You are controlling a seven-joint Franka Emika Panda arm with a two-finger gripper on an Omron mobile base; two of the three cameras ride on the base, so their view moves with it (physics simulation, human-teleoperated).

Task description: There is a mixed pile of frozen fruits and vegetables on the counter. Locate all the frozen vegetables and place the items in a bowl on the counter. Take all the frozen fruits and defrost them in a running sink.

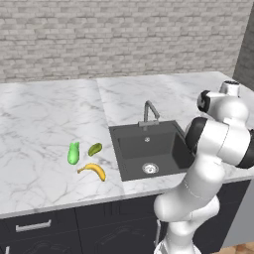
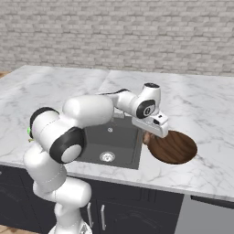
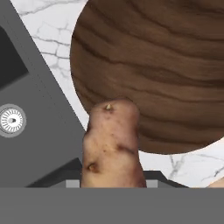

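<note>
My gripper (image 2: 149, 133) is shut on the reddish-brown potato-like frozen vegetable (image 3: 111, 146) and holds it above the near left rim of the dark wooden bowl (image 2: 177, 148), between the bowl and the sink (image 2: 114, 139). In the hand view the bowl (image 3: 153, 65) lies just past the potato's tip. Left of the sink (image 1: 149, 149), the rest of the pile lies on the counter (image 1: 39, 124): the bright green oblong vegetable (image 1: 73, 153), the olive-green oval fruit (image 1: 95, 149) and the yellow banana (image 1: 93, 170).
A grey curved faucet (image 1: 150, 111) stands behind the basin, and the silver drain (image 3: 12, 120) shows in its floor. A brick wall (image 1: 124, 34) closes off the back of the counter. Dark cabinets (image 1: 44, 225) run below the front edge.
</note>
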